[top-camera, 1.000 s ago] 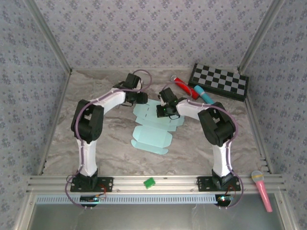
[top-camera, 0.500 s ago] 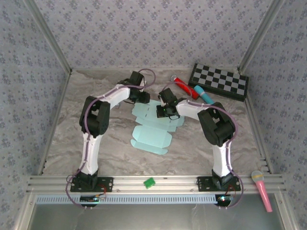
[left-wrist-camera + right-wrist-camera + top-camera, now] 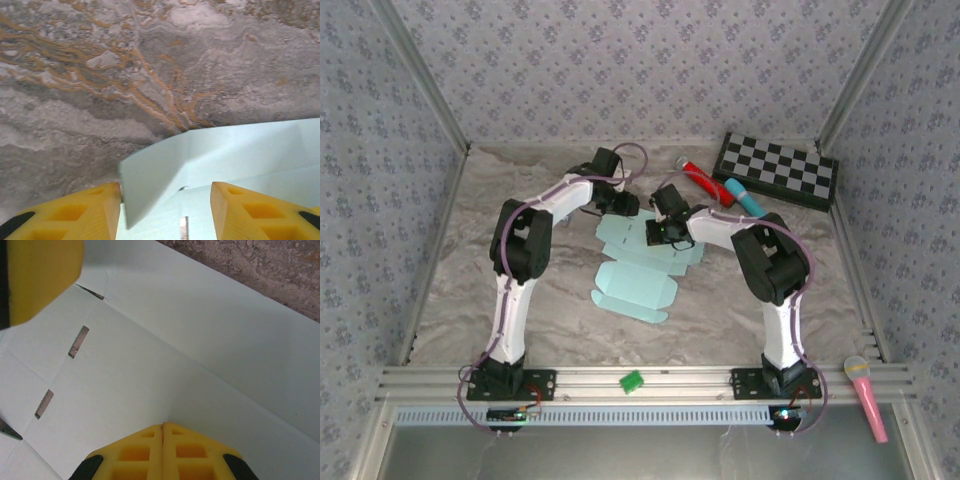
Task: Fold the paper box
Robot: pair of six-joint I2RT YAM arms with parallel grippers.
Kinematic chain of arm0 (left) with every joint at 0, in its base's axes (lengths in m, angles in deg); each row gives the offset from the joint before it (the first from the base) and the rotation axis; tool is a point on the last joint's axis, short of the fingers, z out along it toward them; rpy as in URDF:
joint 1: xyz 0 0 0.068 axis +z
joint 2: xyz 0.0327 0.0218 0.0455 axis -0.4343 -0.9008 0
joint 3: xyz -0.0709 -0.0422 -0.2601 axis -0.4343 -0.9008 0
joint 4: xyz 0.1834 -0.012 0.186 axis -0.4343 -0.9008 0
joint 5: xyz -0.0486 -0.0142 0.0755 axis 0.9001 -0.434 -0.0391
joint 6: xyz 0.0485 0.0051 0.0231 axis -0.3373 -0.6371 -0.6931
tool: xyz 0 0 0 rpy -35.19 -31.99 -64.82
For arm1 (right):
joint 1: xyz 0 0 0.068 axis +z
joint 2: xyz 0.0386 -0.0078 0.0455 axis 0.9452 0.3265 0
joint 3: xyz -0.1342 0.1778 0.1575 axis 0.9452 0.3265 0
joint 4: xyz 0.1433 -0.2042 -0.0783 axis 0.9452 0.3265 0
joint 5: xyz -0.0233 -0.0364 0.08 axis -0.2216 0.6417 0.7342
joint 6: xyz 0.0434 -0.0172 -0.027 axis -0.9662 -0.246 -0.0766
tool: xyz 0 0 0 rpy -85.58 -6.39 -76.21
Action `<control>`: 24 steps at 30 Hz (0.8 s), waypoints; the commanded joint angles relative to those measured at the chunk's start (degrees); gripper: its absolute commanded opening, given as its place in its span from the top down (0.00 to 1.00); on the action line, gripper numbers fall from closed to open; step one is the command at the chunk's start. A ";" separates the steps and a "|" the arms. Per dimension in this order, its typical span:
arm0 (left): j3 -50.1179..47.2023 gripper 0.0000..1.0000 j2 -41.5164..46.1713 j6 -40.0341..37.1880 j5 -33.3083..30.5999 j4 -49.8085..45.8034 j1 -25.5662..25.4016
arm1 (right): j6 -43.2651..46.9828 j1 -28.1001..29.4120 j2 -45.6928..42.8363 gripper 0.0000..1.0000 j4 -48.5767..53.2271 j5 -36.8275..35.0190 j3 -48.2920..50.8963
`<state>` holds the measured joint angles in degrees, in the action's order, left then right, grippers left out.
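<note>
Pressing tip-down on the paper box [image 3: 175,355], the right claw [image 3: 162,429] is clenched, its two yellow fingers [image 3: 135,452] meeting flat with nothing caught between them. Two short slots [image 3: 78,341] are cut in the card just ahead of it, and a fold line runs diagonally past. A blurred yellow block [image 3: 40,280] sits at the top-left corner of the right wrist view; can't tell what it belongs to. The left claw [image 3: 165,192] is released. Its yellow fingers [image 3: 75,212] stand apart either side of a raised flap [image 3: 150,182] of the paper box [image 3: 240,150]. The flap's edge is just beside the left-hand finger, but contact is unclear. Past the flap is bare marble-pattern surface [image 3: 150,75]. From the top view, the left claw [image 3: 620,205] is at the far-left corner of the paper box [image 3: 635,285] and the right claw [image 3: 663,232] is on its far middle part, the two near each other. The box is a pale blue die-cut sheet, mostly flat, lying mid-surface between the arms. Far right on the surface [image 3: 470,260], a red marker [image 3: 700,181] and a blue marker [image 3: 745,197] lie near the sheet, with a checkerboard [image 3: 780,170] just behind them. A green clip [image 3: 632,381] sits on the front rail [image 3: 650,378] between the arm bases, and a pink toy microphone [image 3: 866,396] lies at the rail's right end.
</note>
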<state>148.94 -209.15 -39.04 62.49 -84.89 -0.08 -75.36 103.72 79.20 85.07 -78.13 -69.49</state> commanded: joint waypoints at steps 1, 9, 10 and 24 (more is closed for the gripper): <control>1.37 0.52 0.24 -1.27 5.39 1.19 0.08 | 0.45 0.33 2.73 0.98 2.04 -0.85 0.59; 1.37 0.65 0.58 -1.97 8.71 1.52 -0.19 | 0.74 0.32 3.57 0.98 2.40 -0.99 0.31; 1.37 0.65 0.51 -2.10 9.05 1.44 -0.25 | 0.82 0.31 3.61 0.98 2.57 -0.99 0.31; 4.15 0.69 -4.65 -2.69 11.35 -2.01 -1.69 | 1.57 0.30 3.80 0.99 3.01 -1.29 -0.16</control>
<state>151.96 -212.48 -40.61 72.21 -84.17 -1.26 -74.77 103.72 79.64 84.68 -78.13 -69.73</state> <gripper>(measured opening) 0.309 0.056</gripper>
